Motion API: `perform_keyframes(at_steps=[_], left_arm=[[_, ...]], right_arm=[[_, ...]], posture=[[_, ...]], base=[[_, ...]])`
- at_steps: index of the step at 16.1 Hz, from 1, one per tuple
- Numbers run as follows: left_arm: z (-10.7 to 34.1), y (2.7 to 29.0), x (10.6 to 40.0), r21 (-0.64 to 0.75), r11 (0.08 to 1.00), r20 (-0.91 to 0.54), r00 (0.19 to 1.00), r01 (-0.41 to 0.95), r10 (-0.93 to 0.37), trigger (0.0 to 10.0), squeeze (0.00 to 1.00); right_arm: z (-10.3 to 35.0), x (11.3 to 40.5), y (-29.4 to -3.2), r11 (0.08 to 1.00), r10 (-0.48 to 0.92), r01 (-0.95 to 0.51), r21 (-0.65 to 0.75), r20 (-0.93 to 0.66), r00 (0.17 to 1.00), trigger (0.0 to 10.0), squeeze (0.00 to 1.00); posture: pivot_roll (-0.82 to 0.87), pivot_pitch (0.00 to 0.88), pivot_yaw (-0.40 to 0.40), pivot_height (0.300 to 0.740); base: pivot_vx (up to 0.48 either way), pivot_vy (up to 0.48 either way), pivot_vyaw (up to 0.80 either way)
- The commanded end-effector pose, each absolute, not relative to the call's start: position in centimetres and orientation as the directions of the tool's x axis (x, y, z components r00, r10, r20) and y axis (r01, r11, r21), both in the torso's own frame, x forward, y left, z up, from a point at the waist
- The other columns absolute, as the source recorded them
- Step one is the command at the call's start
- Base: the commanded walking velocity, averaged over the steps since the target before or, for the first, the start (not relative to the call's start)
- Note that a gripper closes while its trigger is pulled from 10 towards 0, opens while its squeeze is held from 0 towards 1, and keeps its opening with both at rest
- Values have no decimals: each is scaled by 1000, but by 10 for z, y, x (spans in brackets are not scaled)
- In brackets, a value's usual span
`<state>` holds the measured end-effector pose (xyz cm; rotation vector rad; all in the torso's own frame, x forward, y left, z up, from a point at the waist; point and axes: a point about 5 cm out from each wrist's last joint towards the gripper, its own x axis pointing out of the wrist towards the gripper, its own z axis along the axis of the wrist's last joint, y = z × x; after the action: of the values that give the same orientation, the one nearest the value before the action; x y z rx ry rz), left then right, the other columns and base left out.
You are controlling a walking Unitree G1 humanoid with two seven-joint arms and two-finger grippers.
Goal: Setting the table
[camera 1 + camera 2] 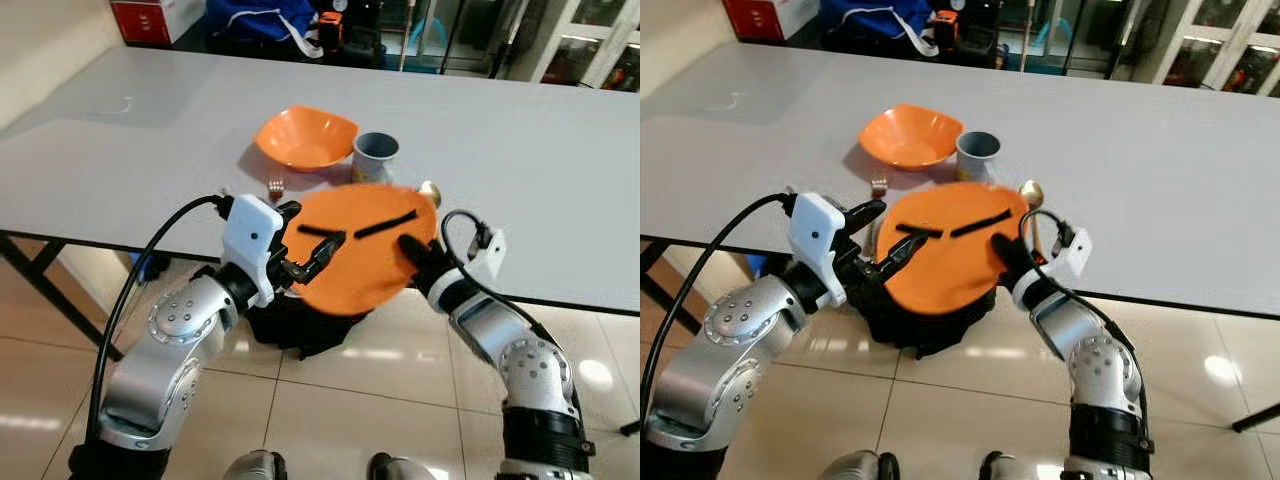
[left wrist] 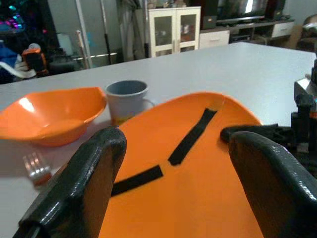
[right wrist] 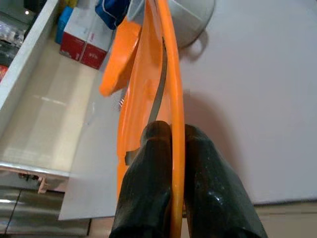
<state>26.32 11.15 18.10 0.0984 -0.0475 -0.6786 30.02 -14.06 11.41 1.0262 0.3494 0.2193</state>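
A round orange plate (image 1: 365,250) with two strips of black tape across its face is held at the near edge of a long grey table (image 1: 560,160), tilted and partly overhanging the tiled floor (image 1: 330,400). The right hand (image 3: 171,163) is clamped on the plate's rim, one black finger on each face, on the side of the plate away from the left arm. The left hand (image 1: 305,262) sits at the plate's opposite edge with its fingers (image 2: 94,173) spread apart; one finger lies across the plate's face, but whether it touches cannot be told. Beyond the plate, farther onto the table, stands an orange bowl (image 1: 305,137), and just beside the bowl a grey mug (image 1: 376,155), upright. A fork (image 1: 276,187) lies between the bowl and the plate, near the left hand. A gold spoon (image 1: 1031,195) lies beside the plate's far edge, close to the mug. A dark bag (image 1: 300,325) rests on the floor beneath the plate.
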Motion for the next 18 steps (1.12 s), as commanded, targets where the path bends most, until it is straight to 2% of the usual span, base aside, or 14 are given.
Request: perform_keyframes(at_steps=[1,11,14,18], left_arm=[[183,113,262,122,778,12,783,616,-622,10000,0],[188,115,258,132,770,6,776,624,-630,10000,0],[188,114,257,131,769,3,775,626,-632,10000,0],[189,111,256,122,761,4,767,637,-642,10000,0]], right_arm=[[116,306,-140,506,329,-30,862,-161,930,10000,0],[123,359,-156,416,125,77,906,-140,982,10000,0],[122,363,-159,414,109,88,906,-145,983,10000,0],[112,355,-153,421,163,95,902,-178,971,10000,0]], posture=[[44,85,0,740],[82,112,6,740],[83,117,5,740],[82,120,3,740]], base=[[0,0,0],[0,0,0],[0,0,0],[0,0,0]])
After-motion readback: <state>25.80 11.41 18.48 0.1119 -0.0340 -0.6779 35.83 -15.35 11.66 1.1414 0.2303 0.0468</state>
